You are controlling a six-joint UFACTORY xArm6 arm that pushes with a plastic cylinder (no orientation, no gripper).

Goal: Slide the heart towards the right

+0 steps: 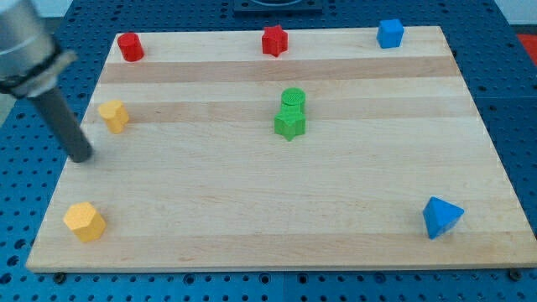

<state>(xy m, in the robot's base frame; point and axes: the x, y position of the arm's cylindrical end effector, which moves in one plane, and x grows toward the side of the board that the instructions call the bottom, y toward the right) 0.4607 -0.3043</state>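
The yellow heart (pixel 114 115) lies near the left edge of the wooden board (pixel 277 243). My tip (pixel 81 156) rests on the board just below and to the left of the heart, a short gap apart from it. The dark rod slants up from the tip to the view's top left corner. A yellow hexagon (pixel 85 221) lies below my tip, near the bottom left corner.
A red round block (pixel 130 46) sits at the top left, a red star (pixel 274 40) at the top middle and a blue cube (pixel 389 33) at the top right. A green round block (pixel 292 99) touches a green star (pixel 289 124) mid-board. A blue triangle (pixel 441 216) sits bottom right.
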